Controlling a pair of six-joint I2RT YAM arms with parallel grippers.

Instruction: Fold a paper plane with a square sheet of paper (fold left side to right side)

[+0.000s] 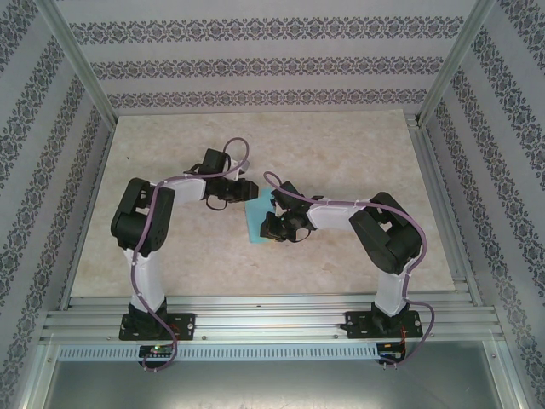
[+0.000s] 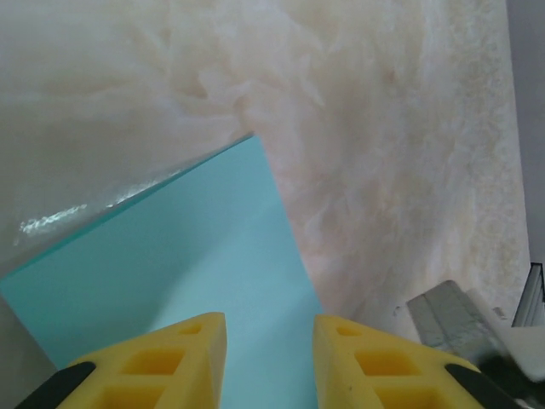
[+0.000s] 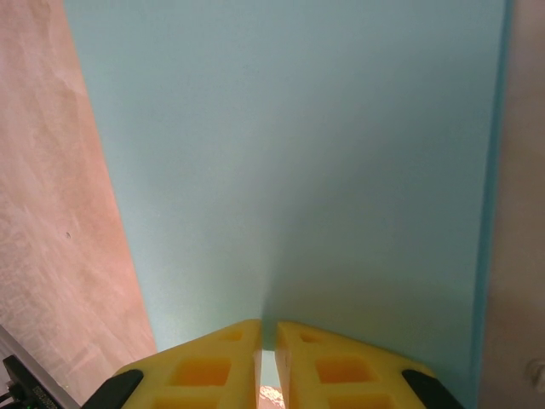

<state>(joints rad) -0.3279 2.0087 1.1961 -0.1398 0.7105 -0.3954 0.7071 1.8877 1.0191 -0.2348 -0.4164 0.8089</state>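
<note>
The square sheet of paper (image 1: 255,223) is turquoise and lies mid-table between my two grippers. My left gripper (image 1: 245,189) is over its far edge. In the left wrist view the sheet (image 2: 187,256) spreads flat under the left gripper (image 2: 270,336), whose yellow fingers (image 2: 192,358) stand apart with nothing between them. My right gripper (image 1: 271,228) is at the sheet's right side. In the right wrist view the right gripper (image 3: 268,336) is slightly open over the sheet, and the sheet (image 3: 298,153) lies flat under it with a soft shadow above the jaws.
The marble-look tabletop (image 1: 341,153) is bounded by patterned walls and by aluminium rails (image 1: 272,307) along the near edge. A grey part of the right arm (image 2: 451,315) sits close to the left gripper's right finger.
</note>
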